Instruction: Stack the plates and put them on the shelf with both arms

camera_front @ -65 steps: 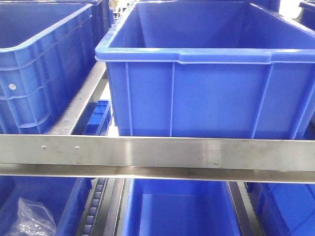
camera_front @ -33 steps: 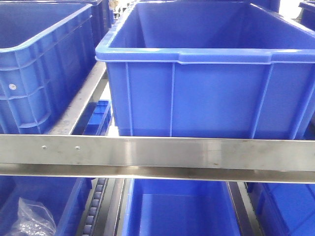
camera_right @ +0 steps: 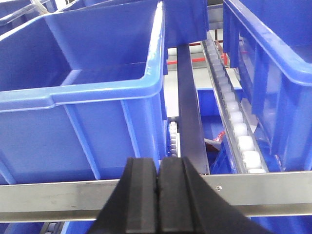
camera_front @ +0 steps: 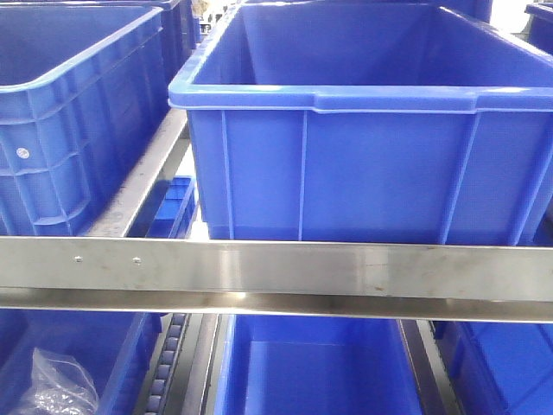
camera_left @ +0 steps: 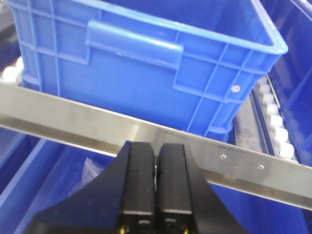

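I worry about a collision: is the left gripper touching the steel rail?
Cannot tell. In the left wrist view the shut left gripper overlaps the rail in the image, but no gap or contact line shows, and depth is unclear.

blue crates (camera_front: 363,130) crowd shelf (camera_front: 276,270), narrow gaps

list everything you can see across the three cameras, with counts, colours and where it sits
crates: several, blue, on and under the rack; no plates in view
rack: one, brushed steel rail running across in front of the crates
rollers: one row, white, along a track right of the crate in the right wrist view
plastic bag: one, clear, crumpled, in a lower left crate
left claw: black, shut, empty
right claw: black, shut, empty
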